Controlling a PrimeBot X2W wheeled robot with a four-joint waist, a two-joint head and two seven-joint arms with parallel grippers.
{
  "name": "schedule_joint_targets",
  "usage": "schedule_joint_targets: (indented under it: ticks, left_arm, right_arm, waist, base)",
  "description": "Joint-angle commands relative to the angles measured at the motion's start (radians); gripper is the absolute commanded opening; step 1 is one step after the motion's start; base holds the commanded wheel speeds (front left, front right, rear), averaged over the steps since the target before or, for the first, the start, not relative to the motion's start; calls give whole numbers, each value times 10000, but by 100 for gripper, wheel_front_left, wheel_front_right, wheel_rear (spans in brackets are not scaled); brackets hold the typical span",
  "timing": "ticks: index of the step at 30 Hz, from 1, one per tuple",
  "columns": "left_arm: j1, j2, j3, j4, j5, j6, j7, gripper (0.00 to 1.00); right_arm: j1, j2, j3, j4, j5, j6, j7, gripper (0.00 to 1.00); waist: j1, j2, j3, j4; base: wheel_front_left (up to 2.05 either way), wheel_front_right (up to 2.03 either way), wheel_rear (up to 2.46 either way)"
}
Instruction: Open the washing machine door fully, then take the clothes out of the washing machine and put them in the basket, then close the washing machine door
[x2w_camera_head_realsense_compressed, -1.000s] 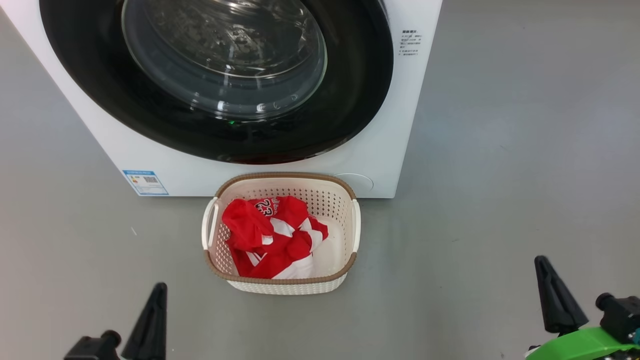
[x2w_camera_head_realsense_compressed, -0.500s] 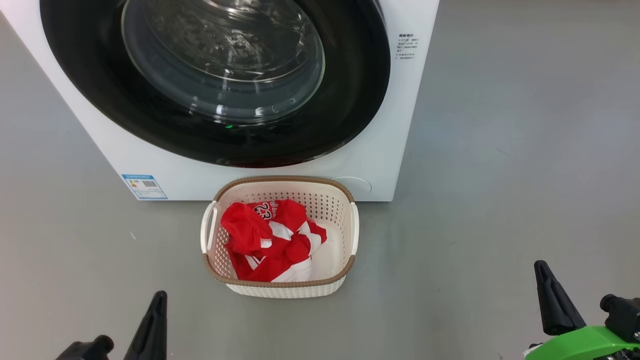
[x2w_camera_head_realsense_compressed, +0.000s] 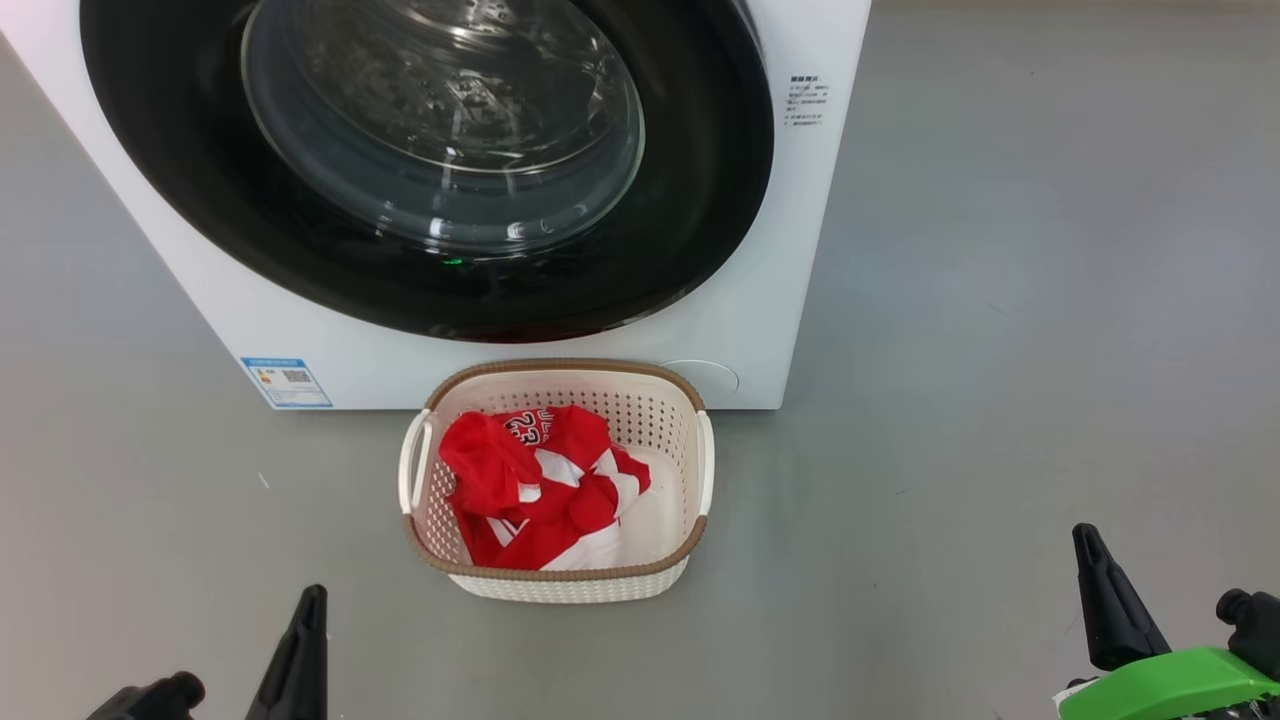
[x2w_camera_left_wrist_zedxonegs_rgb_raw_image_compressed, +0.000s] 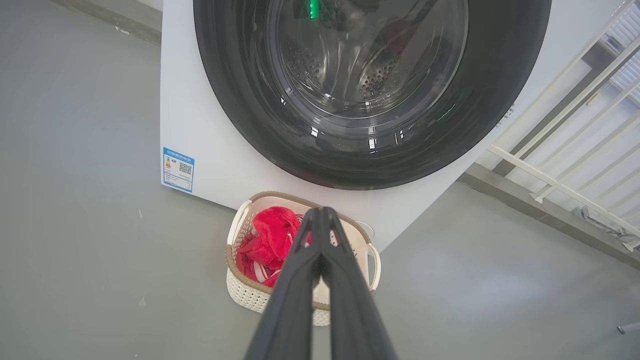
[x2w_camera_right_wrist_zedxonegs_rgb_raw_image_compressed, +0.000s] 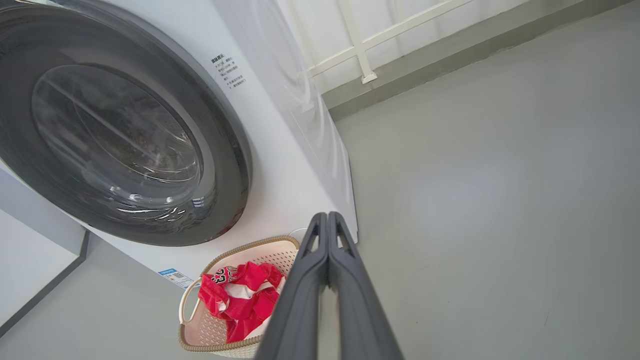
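The white washing machine (x2w_camera_head_realsense_compressed: 780, 250) stands ahead with its round black door (x2w_camera_head_realsense_compressed: 700, 180) closed flat against the front; the glass window (x2w_camera_head_realsense_compressed: 440, 110) shows the steel drum behind it. On the floor right before it sits the cream basket (x2w_camera_head_realsense_compressed: 690, 470), holding the red clothes (x2w_camera_head_realsense_compressed: 540, 480) with white trim and a 23. My left gripper (x2w_camera_head_realsense_compressed: 312, 598) is low at the left, shut and empty. Over at the lower right my right gripper (x2w_camera_head_realsense_compressed: 1084, 535) is shut too, holding nothing. Both wrist views show fingertips pressed together: left gripper (x2w_camera_left_wrist_zedxonegs_rgb_raw_image_compressed: 320, 212), right gripper (x2w_camera_right_wrist_zedxonegs_rgb_raw_image_compressed: 327, 216).
Grey floor (x2w_camera_head_realsense_compressed: 1000, 350) stretches on both sides of the washing machine and around the basket. A white railing (x2w_camera_left_wrist_zedxonegs_rgb_raw_image_compressed: 565, 145) and a low kerb (x2w_camera_right_wrist_zedxonegs_rgb_raw_image_compressed: 450, 55) run behind the machine on its right side. A blue label (x2w_camera_head_realsense_compressed: 285, 380) marks the machine's lower left corner.
The head view has shifted slightly, so the machine and basket sit lower. Both grippers have sunk a little toward the bottom edge. Nothing else has moved.
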Motion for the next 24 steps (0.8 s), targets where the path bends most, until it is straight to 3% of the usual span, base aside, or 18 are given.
schedule_joint_targets:
  ticks: [1,24]
  left_arm:
    - [-339,61,152,-206,-282,-18,48,0]
    - [-514,-2,309,-198,-2770,-30,699,0]
  right_arm:
    - [-338,-86,-28,-253,298,-9,87,0]
    - [-610,20,-86,-293,2563,-16,775,0]
  waist:
    - [-1,0,-11,-7]
    - [-1,0,-187,-108]
  base:
    - [0,0,0]
    - [0,0,0]
